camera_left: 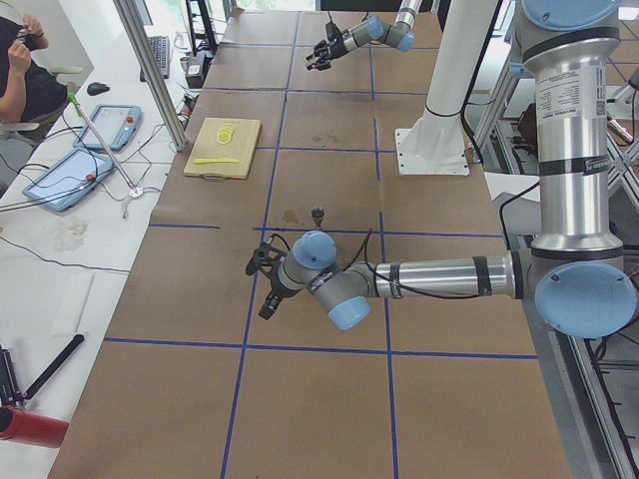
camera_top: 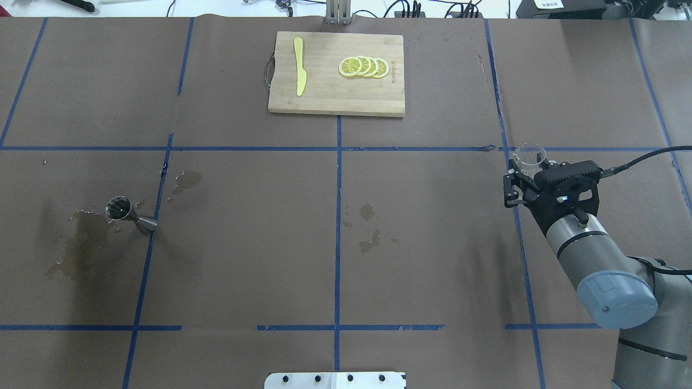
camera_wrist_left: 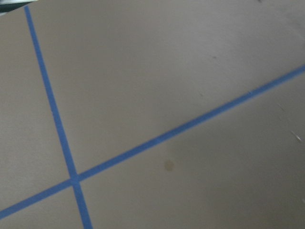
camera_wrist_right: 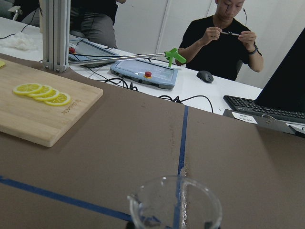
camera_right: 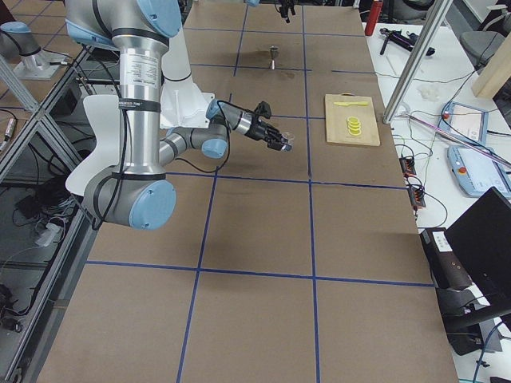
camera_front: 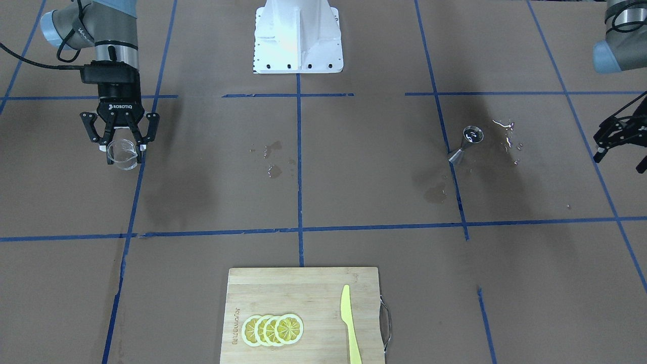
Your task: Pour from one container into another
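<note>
On my feed the right pincer (camera_front: 121,147) is clamped on the clear glass cup (camera_front: 123,154), its two black fingers (camera_front: 137,135) pressed against the cup's sides. The cup hangs clear of the tabletop (camera_front: 354,192), far out on the robot's right side, just over a blue tape line (camera_top: 519,237). From the right wrist camera I see its rim facing up, roughly level, with a small pouring lip. I cannot tell whether there is any liquid in it.

The silver jigger (camera_front: 466,145) stands upright on the tabletop on the robot's left side, right beside another tape line and well apart from the cup. Its open top cone faces up. Wet patches (camera_front: 507,135) glisten on the paper close around it, and more damp spots (camera_front: 273,159) lie near the middle of the tabletop.

The left pincer (camera_front: 620,135) sits at the very edge of the front view, off to the jigger's side and not touching it. Its fingers are apart.

On the operators' side lies a wooden cutting board (camera_front: 283,293) with overlapping lemon slices (camera_front: 273,329) and a yellow knife (camera_front: 350,323). A person (camera_wrist_right: 224,43) sits beyond the tabletop.
</note>
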Action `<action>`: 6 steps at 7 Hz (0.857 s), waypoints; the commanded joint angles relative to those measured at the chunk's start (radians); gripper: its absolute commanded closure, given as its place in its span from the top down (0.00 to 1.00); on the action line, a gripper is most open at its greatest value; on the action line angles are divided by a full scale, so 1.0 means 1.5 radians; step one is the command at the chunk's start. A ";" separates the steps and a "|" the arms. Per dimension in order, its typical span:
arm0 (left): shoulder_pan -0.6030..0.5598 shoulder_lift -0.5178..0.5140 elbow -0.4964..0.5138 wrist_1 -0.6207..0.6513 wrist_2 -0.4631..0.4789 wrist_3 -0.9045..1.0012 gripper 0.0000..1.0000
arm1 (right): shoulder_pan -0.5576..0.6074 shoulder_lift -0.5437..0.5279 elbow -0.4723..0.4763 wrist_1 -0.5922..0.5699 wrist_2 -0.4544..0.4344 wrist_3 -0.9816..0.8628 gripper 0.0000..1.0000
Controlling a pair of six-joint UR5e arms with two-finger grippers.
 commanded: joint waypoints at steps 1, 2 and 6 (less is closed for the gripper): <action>-0.053 -0.047 -0.009 0.144 -0.050 0.019 1.00 | -0.033 -0.030 -0.106 0.154 -0.033 0.032 0.00; -0.073 -0.048 -0.010 0.151 -0.052 0.023 1.00 | -0.070 -0.029 -0.127 0.163 -0.093 0.038 0.00; -0.073 -0.050 -0.009 0.147 -0.052 0.014 1.00 | -0.115 -0.029 -0.156 0.163 -0.118 0.182 0.09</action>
